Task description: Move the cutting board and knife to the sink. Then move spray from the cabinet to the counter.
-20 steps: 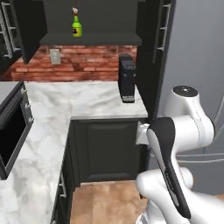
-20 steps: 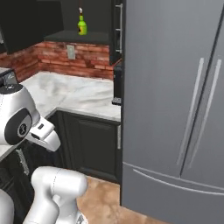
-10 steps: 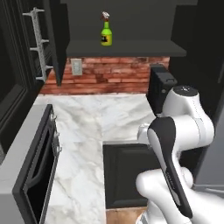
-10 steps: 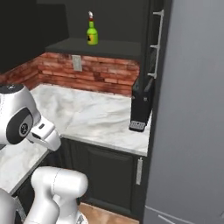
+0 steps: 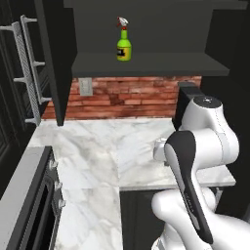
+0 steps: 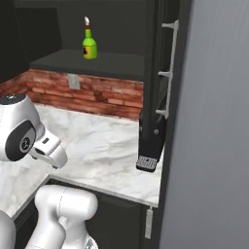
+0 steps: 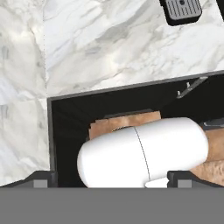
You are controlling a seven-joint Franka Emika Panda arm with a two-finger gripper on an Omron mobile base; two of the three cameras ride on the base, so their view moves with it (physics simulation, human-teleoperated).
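The green spray (image 5: 124, 44) (image 6: 88, 44) stands upright on the dark shelf of the open cabinet (image 5: 151, 65) (image 6: 97, 62), above the brick wall. Below it the white marble counter (image 5: 102, 151) (image 6: 104, 141) (image 7: 109, 43) runs around a corner. My gripper (image 7: 110, 181) is open and points down over the counter's front edge, far below the spray, holding nothing. One dark fingertip (image 7: 41, 180) shows at each lower corner of the hand view. The cutting board, the knife and the sink are out of view.
A black coffee machine (image 6: 151, 141) (image 5: 188, 97) (image 7: 180, 8) stands at the counter's right end beside the tall grey fridge (image 6: 214, 121). The open cabinet door with its silver bar handle (image 5: 29, 68) juts out at the left. An oven (image 5: 34, 215) sits at the lower left.
The base has driven closer, so both base views shifted: the cabinet and spray now look nearer and more central. The arm keeps its pose and the gripper stays open.
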